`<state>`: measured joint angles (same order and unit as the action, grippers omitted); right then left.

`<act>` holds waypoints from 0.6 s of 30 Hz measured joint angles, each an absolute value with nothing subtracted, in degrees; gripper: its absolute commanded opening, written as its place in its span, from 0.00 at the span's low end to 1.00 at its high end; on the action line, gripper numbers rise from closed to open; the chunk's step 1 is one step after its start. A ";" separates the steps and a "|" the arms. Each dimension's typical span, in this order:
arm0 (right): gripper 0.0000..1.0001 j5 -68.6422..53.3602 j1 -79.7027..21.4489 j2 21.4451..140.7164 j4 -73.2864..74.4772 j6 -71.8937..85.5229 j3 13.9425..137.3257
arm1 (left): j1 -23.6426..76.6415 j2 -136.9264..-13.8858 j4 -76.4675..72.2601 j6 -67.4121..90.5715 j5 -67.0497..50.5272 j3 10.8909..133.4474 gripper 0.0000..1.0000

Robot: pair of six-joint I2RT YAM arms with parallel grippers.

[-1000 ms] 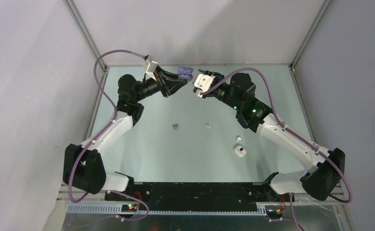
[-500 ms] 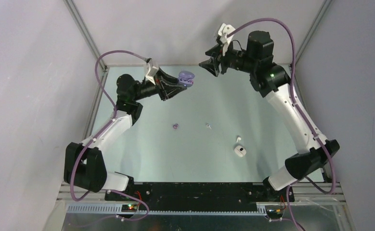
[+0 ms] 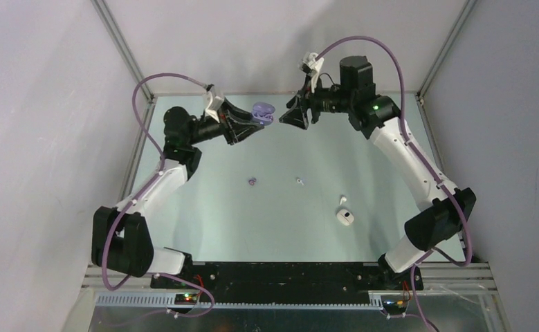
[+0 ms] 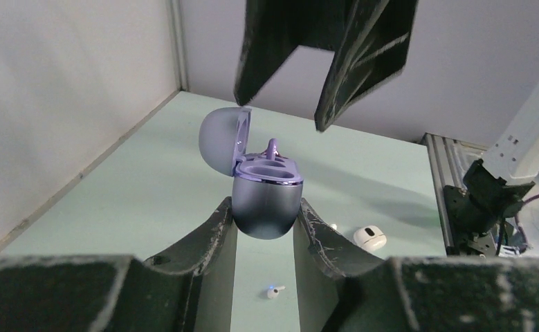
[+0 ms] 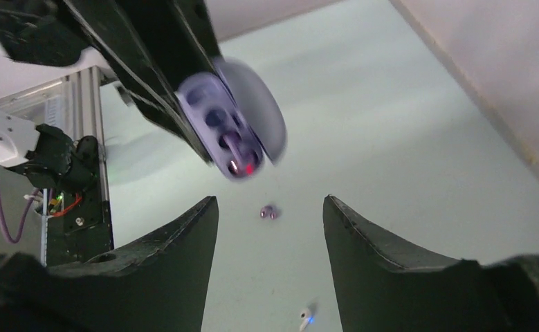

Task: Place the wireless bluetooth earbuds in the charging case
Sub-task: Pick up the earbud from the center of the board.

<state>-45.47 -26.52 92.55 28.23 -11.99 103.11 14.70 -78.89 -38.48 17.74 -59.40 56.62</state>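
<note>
Room first: plain grey-white walls (image 3: 45,104) on three sides with aluminium frame posts (image 3: 117,41) in the far corners, and a pale green table (image 3: 211,214) that's mostly bare.

The left arm (image 3: 159,187) reaches to the far middle of the table. Its left gripper (image 4: 265,207) is clamped on the lower half of the purple charging case (image 4: 266,200), held up off the surface. The lid (image 4: 218,142) is flipped open and one purple earbud (image 4: 272,147) sits in it, stem poking up.

The right arm (image 3: 418,166) comes in from the other side. The right gripper (image 3: 293,114) has its fingers spread wide with nothing in them, pointed at the case and close but not touching.

On the table there's a white case (image 3: 345,217) near the right, a white earbud (image 3: 342,199) just beyond it, a second white earbud (image 3: 299,181) around the middle, and a loose purple earbud (image 3: 252,182) left of that.

Compared with half a second ago, the right gripper has dropped down and moved in toward the case. The left one has barely shifted, and the loose bits haven't moved.
</note>
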 measured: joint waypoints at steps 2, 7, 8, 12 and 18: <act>0.58 -43.79 -26.30 91.88 26.00 -10.59 98.94 | 13.43 -77.91 -37.98 18.11 -58.54 55.77 0.00; 0.46 -40.18 -26.59 93.67 25.34 -11.03 92.25 | 8.36 -72.90 -35.11 19.94 -55.77 51.68 0.00; 0.43 -40.05 -26.89 95.04 25.43 -11.92 92.25 | 7.31 -71.81 -34.39 20.34 -55.02 51.05 0.00; 0.36 -40.56 -28.53 101.91 27.59 -17.30 94.35 | 3.42 -66.41 -30.98 21.50 -51.46 48.69 0.00; 0.31 -39.40 -32.58 117.43 35.97 -28.62 104.60 | 0.86 -59.35 -25.39 21.54 -47.97 47.13 0.00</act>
